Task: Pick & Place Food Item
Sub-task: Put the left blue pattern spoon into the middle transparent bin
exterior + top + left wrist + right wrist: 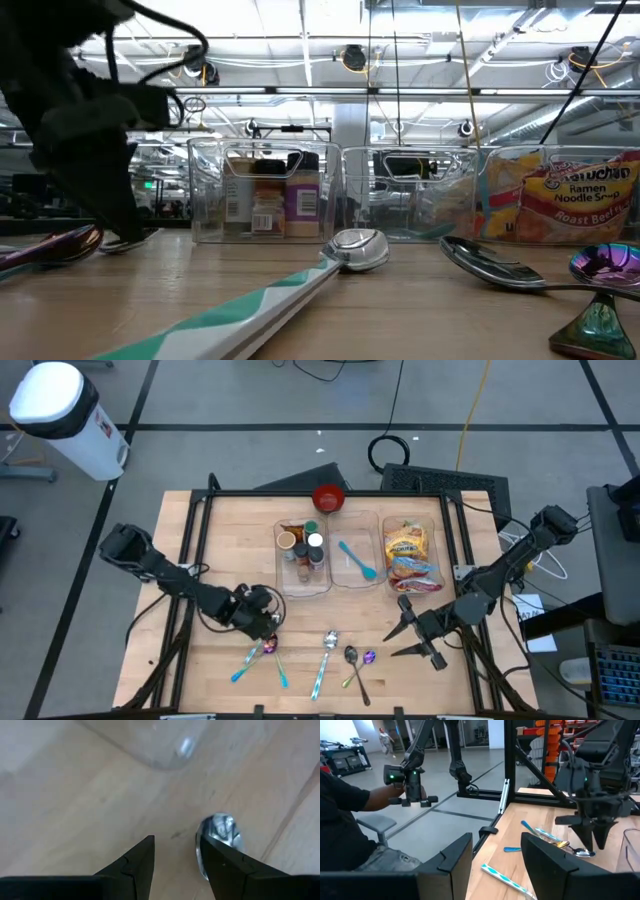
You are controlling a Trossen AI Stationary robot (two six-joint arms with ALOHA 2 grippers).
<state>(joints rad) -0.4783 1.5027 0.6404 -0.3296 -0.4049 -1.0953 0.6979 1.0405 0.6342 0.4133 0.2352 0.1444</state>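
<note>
Wooden table point(230, 540) framed in black rails, on a grey floor crossed by cables, with a white bin point(60, 410) off its far left corner.

Three clear tubs sit side by side at the far middle of the table. The right tub point(445, 530) holds the ramen noodle packet point(410, 550), lying flat with more packets under it; in the low view its label reads "Ramen Noodle Soup, Roast Beef." The middle tub point(345, 523) holds a teal spatula point(357, 560). The left tub point(285, 585) holds spice jars point(305, 550). A red bowl point(329, 499) stands just behind the tubs.

Spoons lie scattered in front of the tubs: a silver spoon with a teal-and-white handle point(324, 660) in front of the left tub, a dark spoon point(355, 670) beside it, and a purple iridescent spoon point(364, 663) in front of the middle tub.

The left gripper point(266, 632) hangs low over the table in front of the left tub, its fingers point(135, 865) parted and holding nothing; the wrist view shows a shiny spoon bowl point(220, 832) just beside one finger, and whether they touch cannot be told.

The right gripper point(420, 635) is held well above the table in front of the right tub, well apart from the noodle packet, fingers spread and empty.

Beyond the table's left side, the right wrist view shows a seated person point(345, 825) in a dark shirt holding a black controller handle point(410, 785).
</note>
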